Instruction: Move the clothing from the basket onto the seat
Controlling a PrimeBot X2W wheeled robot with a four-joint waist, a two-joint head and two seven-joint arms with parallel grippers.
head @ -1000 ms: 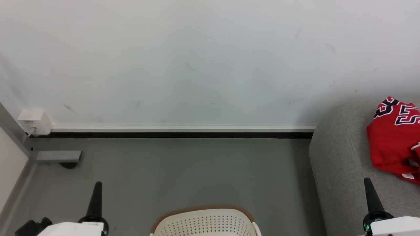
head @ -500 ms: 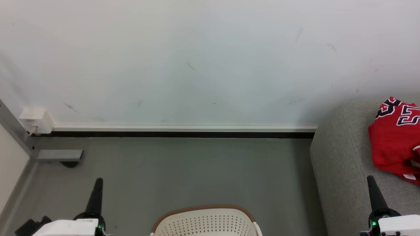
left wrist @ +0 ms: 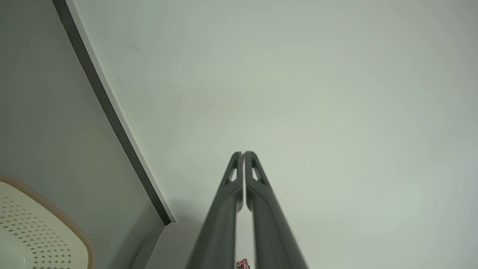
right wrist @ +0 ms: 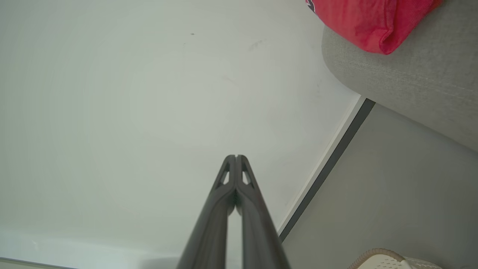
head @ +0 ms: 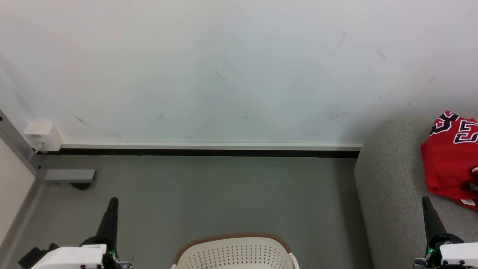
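The left gripper [head: 113, 203] is shut, with its 2 dark fingers [left wrist: 224, 209] pressed together, and nothing is held in it. The right gripper [head: 426, 200] is shut the same way, and nothing is held in it either. They are held up on each side of the basket [head: 233, 254], and it is touched by neither. The left one is seen over the grey floor [head: 209, 190], and the right one in front of the seat [head: 388, 186]. The basket is set on the floor between the 2 grippers, and its far wall and brown rim are seen. What is inside it cannot be told. A red piece of clothing [head: 448, 164] with black and white letters is laid on the seat, well apart from the basket. So 1 piece is judged to be moved already, and the step in hand is judged to be an in-between one, with both grippers free. For the next move, the basket would need to be looked into. If more clothing is left there, a gripper would have to be opened, lowered in, and shut on the cloth before it is carried to the seat.
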